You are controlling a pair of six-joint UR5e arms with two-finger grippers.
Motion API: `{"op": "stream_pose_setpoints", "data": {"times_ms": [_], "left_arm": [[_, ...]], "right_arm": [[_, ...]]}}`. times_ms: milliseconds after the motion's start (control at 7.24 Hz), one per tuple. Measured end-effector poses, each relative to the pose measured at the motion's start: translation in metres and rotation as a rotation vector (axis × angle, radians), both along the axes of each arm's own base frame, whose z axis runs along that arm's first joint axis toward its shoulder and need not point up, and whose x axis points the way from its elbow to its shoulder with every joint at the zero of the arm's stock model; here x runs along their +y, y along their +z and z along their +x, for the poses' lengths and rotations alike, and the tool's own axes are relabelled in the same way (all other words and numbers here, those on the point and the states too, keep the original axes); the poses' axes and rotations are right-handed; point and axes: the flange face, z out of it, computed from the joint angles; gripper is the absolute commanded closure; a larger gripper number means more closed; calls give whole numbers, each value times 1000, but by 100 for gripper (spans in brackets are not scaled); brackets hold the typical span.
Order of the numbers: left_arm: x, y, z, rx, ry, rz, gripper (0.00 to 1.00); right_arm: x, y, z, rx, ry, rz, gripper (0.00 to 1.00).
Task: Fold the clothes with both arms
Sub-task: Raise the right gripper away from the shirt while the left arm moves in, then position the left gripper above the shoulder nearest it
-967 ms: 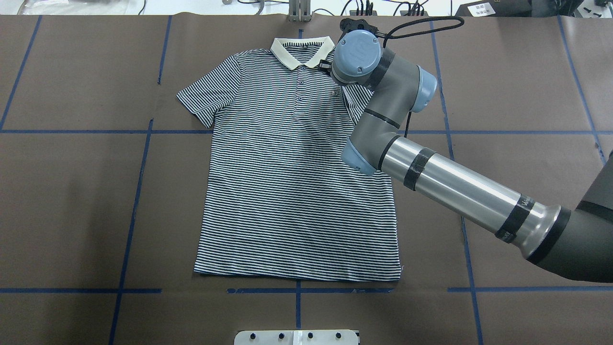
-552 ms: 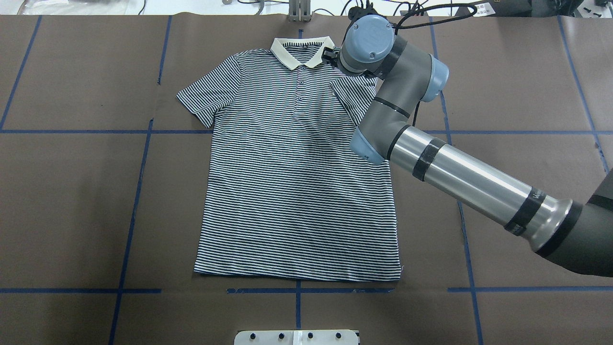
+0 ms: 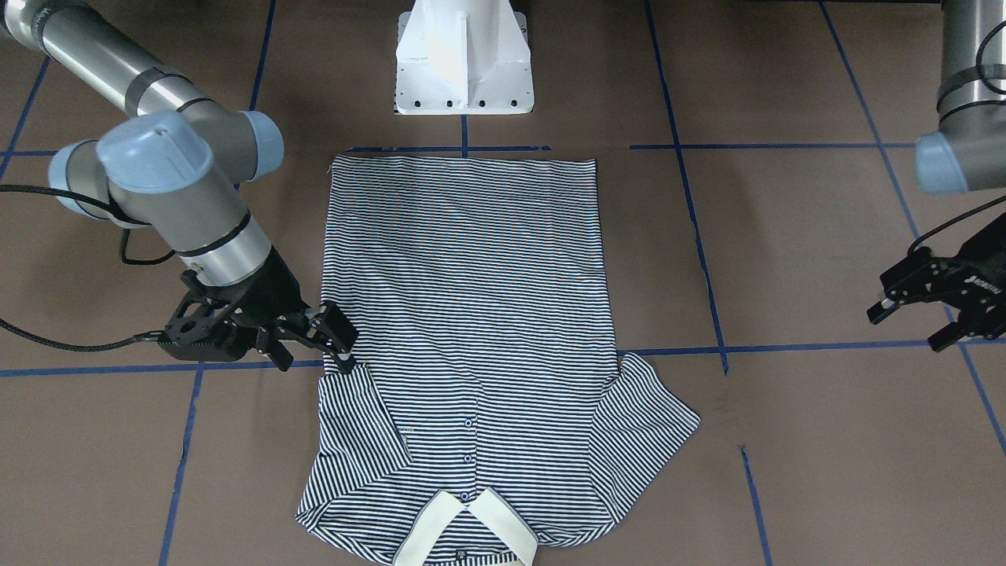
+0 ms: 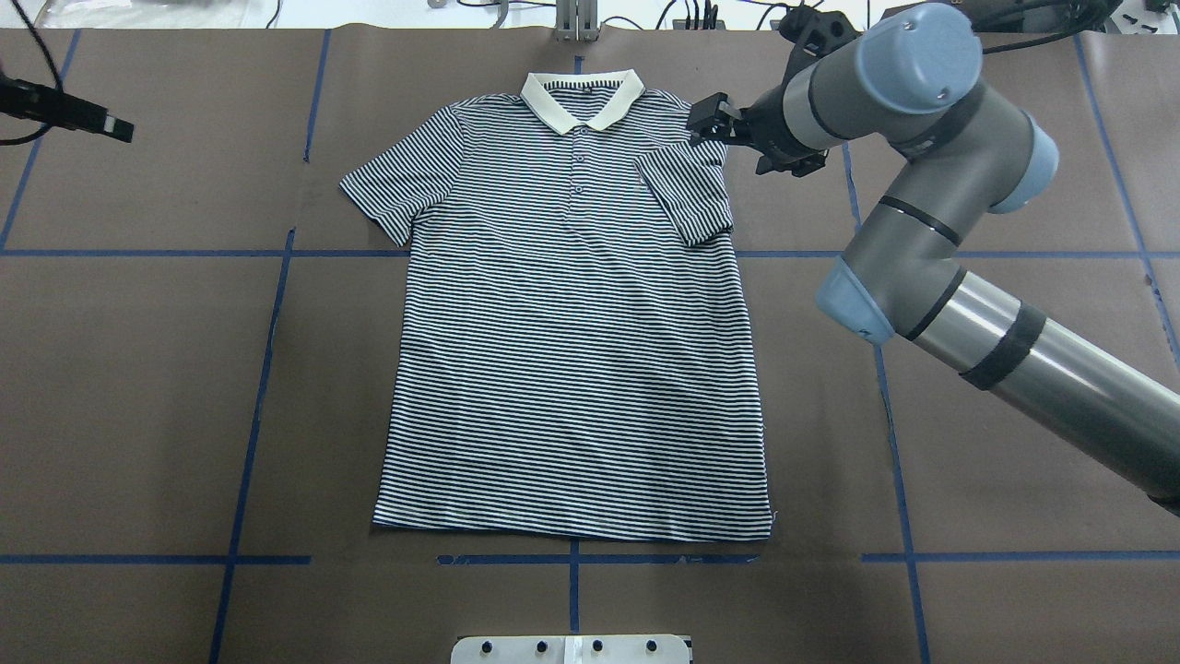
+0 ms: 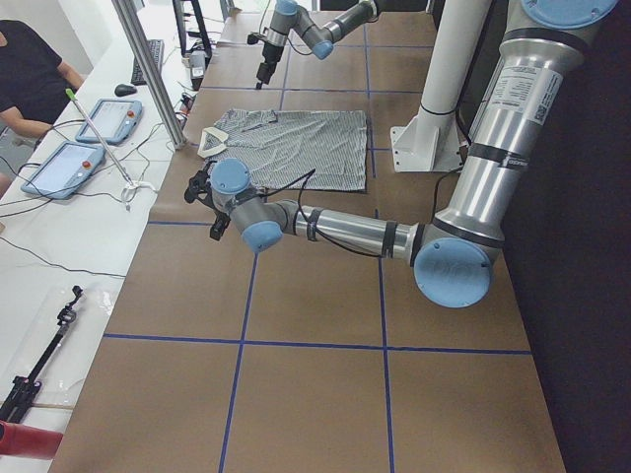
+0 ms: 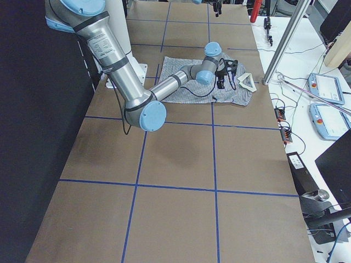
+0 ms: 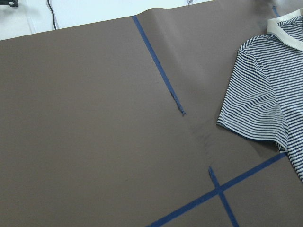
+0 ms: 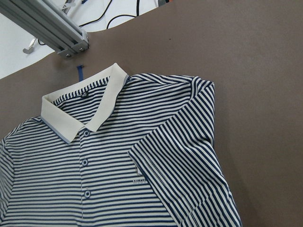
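Note:
The striped polo shirt (image 4: 572, 369) lies flat on the brown table, front up, with its cream collar (image 4: 581, 97) at the far edge. The sleeve on my right (image 4: 687, 194) is folded in over the chest. The other sleeve (image 4: 396, 189) lies spread out. My right gripper (image 4: 728, 138) is open and empty, just off the shirt beside the folded shoulder; it also shows in the front-facing view (image 3: 310, 350). My left gripper (image 3: 912, 322) is open and empty, well off to the shirt's left and near the far edge in the overhead view (image 4: 115, 129). The right wrist view shows the collar and folded sleeve (image 8: 189, 165).
The white pedestal base (image 3: 464, 63) stands at the near edge behind the shirt's hem. Blue tape lines (image 4: 267, 369) cross the brown paper. An aluminium post (image 4: 576, 23) rises past the collar. An operators' bench with tablets (image 5: 69, 168) and a seated person (image 5: 30, 69) lies beyond the far edge.
My right arm has swung right and back, taking its gripper off the shirt's chest to just outside the shoulder. The sleeve stays folded. My left gripper has come into the overhead view at far left.

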Motion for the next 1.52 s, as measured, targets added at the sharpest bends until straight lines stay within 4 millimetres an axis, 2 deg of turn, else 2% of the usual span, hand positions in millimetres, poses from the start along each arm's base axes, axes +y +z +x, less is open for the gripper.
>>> {"op": "stream_pose_setpoints", "data": {"times_ms": [138,276,414,552,690,829,1105,1243,1381,1519], "left_arm": [[-9,-14,33,3,-21,-31,0],[-16,-32,52,5,-55,-40,1],[-19,-38,61,-9,-86,-43,1],[-21,-33,71,-32,-100,-57,3],[-27,-31,89,-66,-115,-76,5],[-37,-36,112,-107,-128,-95,15],[-54,-45,163,-160,-175,-161,26],[-56,-48,194,-174,-188,-186,31],[-59,-50,217,-184,-187,-204,31],[-62,-54,232,-188,-183,-214,34]], "right_arm": [[7,4,28,-29,-39,-8,0],[5,13,55,-42,-77,-14,0],[0,24,79,-49,-106,-21,0],[-3,34,98,-53,-119,-27,0],[-5,46,117,-55,-128,-34,0],[-6,57,133,-55,-136,-38,0],[0,82,151,-34,-156,-20,0],[1,86,155,-30,-158,-10,0],[2,88,156,-29,-160,-3,0],[1,88,156,-28,-159,0,0]]}}
